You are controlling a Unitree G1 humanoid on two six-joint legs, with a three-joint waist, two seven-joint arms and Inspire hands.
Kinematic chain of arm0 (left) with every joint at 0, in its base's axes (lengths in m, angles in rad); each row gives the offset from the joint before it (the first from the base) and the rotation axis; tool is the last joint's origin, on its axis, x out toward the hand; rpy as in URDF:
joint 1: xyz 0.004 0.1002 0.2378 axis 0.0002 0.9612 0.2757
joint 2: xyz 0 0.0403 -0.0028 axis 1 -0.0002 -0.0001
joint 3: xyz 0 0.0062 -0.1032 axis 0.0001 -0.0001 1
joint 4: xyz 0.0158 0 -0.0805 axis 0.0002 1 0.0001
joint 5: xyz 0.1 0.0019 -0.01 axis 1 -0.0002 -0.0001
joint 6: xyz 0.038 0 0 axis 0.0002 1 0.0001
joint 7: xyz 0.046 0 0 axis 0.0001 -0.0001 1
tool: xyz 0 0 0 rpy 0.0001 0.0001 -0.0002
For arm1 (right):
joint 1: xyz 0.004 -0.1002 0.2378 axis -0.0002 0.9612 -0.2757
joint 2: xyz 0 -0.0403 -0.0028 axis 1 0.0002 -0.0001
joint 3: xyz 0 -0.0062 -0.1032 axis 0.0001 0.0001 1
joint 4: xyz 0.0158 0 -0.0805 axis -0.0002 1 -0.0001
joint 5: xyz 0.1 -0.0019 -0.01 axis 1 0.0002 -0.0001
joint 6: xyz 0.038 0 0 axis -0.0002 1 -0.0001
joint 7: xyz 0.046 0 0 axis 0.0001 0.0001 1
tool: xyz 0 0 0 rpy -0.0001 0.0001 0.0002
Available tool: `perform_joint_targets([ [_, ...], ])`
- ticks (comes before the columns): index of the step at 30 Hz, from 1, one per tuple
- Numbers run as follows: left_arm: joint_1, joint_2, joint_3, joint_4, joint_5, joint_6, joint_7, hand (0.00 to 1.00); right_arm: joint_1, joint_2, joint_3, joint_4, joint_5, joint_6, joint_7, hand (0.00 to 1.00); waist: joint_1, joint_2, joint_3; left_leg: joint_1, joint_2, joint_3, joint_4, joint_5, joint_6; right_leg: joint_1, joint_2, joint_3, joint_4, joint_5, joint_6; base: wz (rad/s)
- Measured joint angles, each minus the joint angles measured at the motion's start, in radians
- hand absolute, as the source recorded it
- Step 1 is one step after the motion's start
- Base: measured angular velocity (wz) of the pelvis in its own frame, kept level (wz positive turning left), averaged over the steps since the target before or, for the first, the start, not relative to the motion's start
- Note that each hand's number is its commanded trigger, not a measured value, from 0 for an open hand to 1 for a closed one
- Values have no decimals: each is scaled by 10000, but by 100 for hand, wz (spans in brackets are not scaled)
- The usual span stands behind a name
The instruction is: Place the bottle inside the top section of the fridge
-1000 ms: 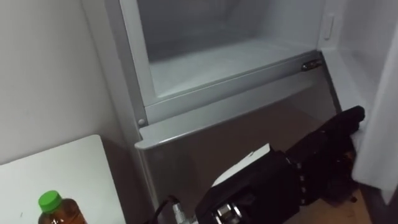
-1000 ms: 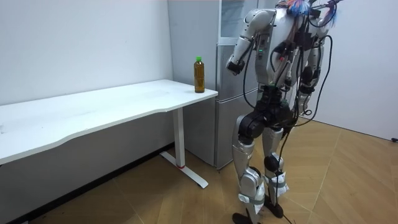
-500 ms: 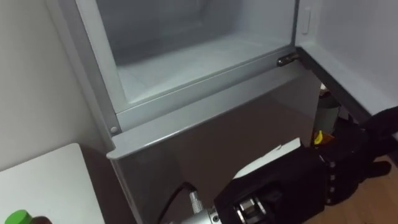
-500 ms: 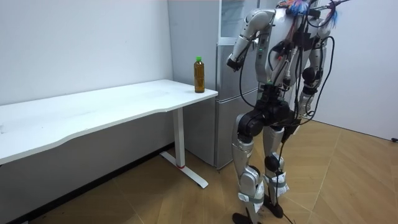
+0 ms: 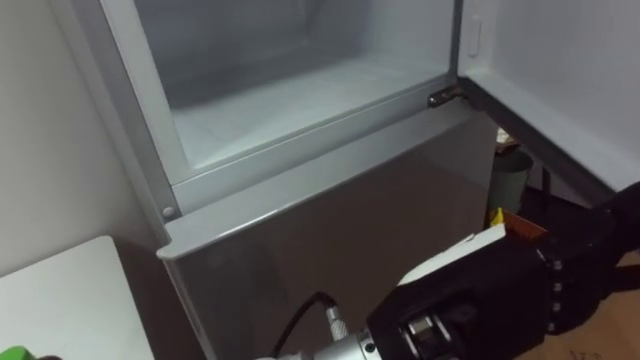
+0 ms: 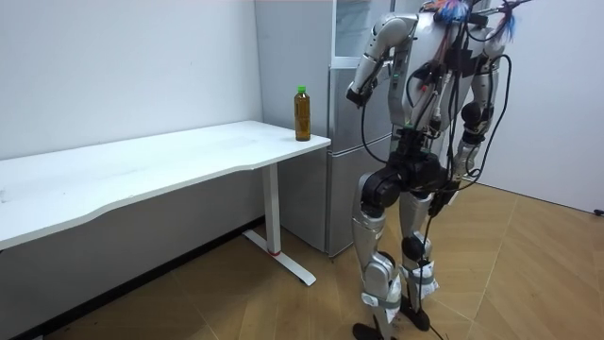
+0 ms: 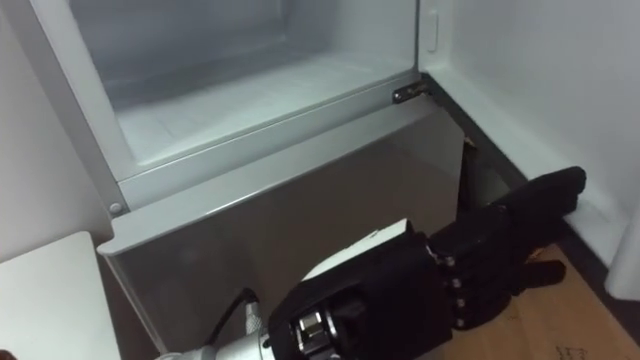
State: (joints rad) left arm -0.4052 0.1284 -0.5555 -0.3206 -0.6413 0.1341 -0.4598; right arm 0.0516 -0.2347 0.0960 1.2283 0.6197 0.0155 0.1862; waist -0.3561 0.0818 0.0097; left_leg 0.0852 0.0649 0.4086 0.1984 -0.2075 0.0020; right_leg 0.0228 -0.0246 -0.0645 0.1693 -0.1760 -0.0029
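Directly before the fridge (image 6: 340, 189) stands the robot, upright on the wooden floor (image 6: 236, 302), with its back toward the room camera. The fridge's upper compartment (image 5: 300, 95) is open and shows its white interior. The upper door (image 5: 560, 70) is swung out to the robot's right. Below it the grey lower door (image 5: 340, 230) is shut.

A long white table (image 6: 142, 175) runs along the wall on the robot's left, and its near corner sits just beside the fridge.

The left arm is raised in front of the fridge. The left hand (image 7: 430, 280) hovers before the lower door, below the open compartment's sill. Its dark fingers (image 7: 540, 200) are stretched out straight toward the robot's right and hold nothing. The right hand (image 6: 462, 165) hangs low by the robot's hip on the room view's right.

The bottle (image 6: 302, 113) stands upright on the table's corner nearest the fridge. It has brown liquid and a green cap. It is apart from both hands and outside the fridge. In the left eye view only a sliver of its green cap peeks in at the lower left edge.
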Motion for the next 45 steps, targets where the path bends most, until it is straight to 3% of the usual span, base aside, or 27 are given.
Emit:
perform_joint_targets([
  [10, -4, 0, -197, 59, -333, -27, 342, 0, -11, -9, 4, -167, -1, 8, -31, 0, 37, 46, 32, -77, -3, -29, -1, -1, -1, -16, -44, -166, -2, 2, -3, 4],
  [14, -33, 103, -173, 59, -323, -32, 401, 0, -48, -35, -1, -222, -65, 8, -15, 0, 49, 162, 76, -229, -24, -213, 30, 0, -1, -17, -75, -488, 1, 1, 1, 22],
  [18, -32, 422, -70, 60, -317, -22, 551, 0, -26, -35, 4, -222, -180, 74, -16, 0, 256, 212, 97, -258, -35, -393, 29, 19, -31, 71, -107, -744, 7, -1, 3, 19],
  [26, 37, 503, 316, 52, 143, -17, 557, 0, -86, -13, -4, -135, -441, 94, 117, 0, 675, 173, 85, -383, -107, -858, 3, 46, -62, 157, -196, -1305, 28, -22, 27, 21],
  [28, 189, 545, 382, 46, 263, -17, 565, 0, -65, 9, 11, -90, -435, 93, 140, 0, 915, 130, 70, -354, -107, -873, 2, 58, -69, 195, -186, -1314, 27, -20, 28, 7],
  [32, 1047, 759, 653, 30, 387, -29, 551, 0, -27, 120, 135, 177, -406, 75, 264, 0, 1245, -105, 60, -245, -99, -1036, 7, 82, -102, 380, -166, -1403, -11, -33, 11, 9],
  [35, 1550, 776, 942, 30, 818, -28, 533, 0, -28, 203, 144, 215, -460, 75, 264, 0, 1489, -211, 58, -286, -97, -1109, 48, 84, -102, 368, -177, -1424, 10, -35, 6, 5],
  [42, 2572, 756, 1463, 1, 1345, -57, 357, 0, -46, 407, 371, 253, -814, -18, 401, 0, 1979, -392, -28, -303, -111, -1258, 76, 84, -102, 452, -178, -1589, -31, -42, 2, 4],
  [45, 2848, 757, 1810, -203, 1443, -62, 324, 0, -59, 458, 377, 248, -1024, -32, 580, 0, 2049, -440, -43, -400, -137, -1463, 105, 86, -101, 452, -198, -1766, -28, -57, -1, 18],
])
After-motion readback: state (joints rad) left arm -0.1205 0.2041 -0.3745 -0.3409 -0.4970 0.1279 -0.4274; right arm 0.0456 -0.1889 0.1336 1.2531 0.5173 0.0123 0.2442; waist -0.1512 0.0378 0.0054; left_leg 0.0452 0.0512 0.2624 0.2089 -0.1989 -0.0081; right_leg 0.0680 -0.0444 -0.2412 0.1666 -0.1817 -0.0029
